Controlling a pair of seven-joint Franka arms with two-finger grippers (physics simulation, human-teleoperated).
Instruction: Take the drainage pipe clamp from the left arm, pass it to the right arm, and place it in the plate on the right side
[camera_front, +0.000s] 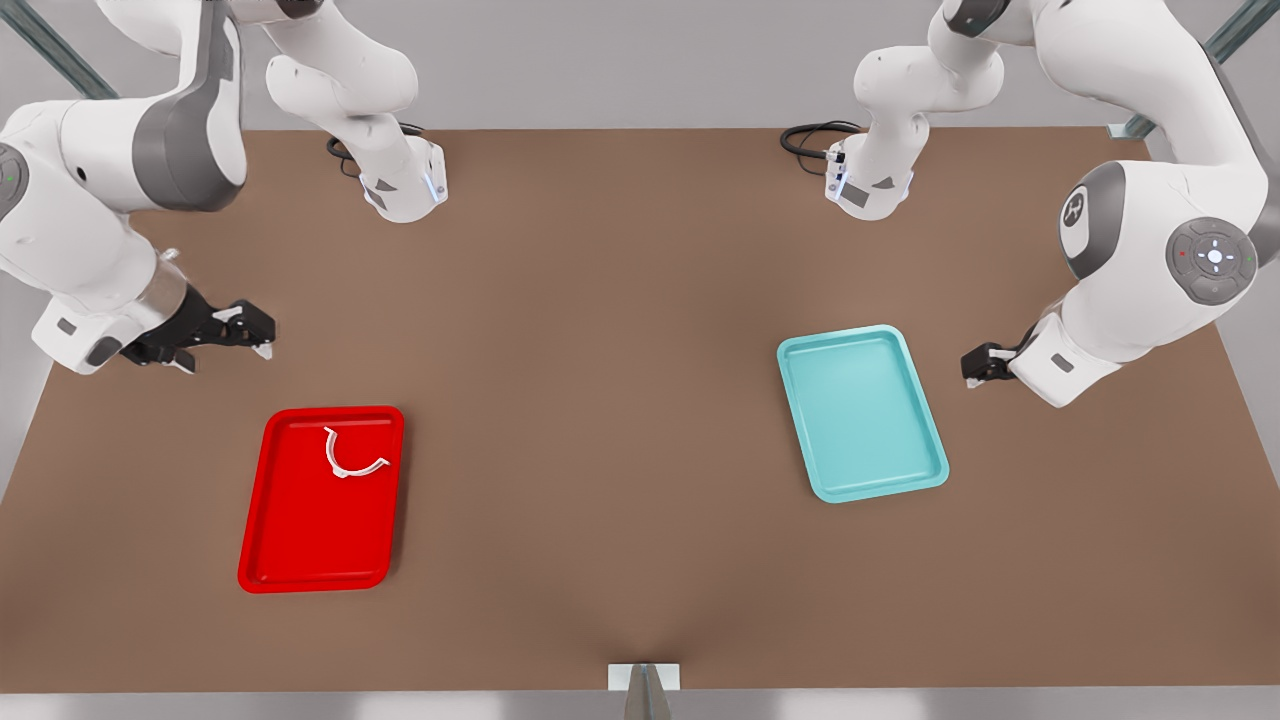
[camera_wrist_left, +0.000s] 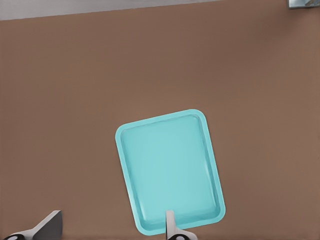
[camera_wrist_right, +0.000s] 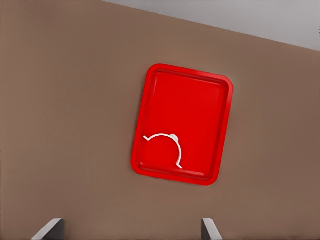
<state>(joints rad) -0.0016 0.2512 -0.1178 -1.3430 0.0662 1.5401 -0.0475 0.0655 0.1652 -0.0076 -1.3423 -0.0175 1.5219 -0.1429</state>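
Lying inside the plate (camera_front: 300, 540), the drainage pipe clamp (camera_front: 352, 455) sat ahead of the empty, wide right claw (camera_front: 262, 335); left claw (camera_wrist_left: 112, 227), also wide, waited; retreat upward advised.

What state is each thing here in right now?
Clamp: lying loose in the red tray, near one end.
Red tray: flat on the table, holding the clamp.
Teal tray: flat, empty.
Left claw: open, empty, beside the teal tray.
Right claw: open, empty, beyond the red tray.
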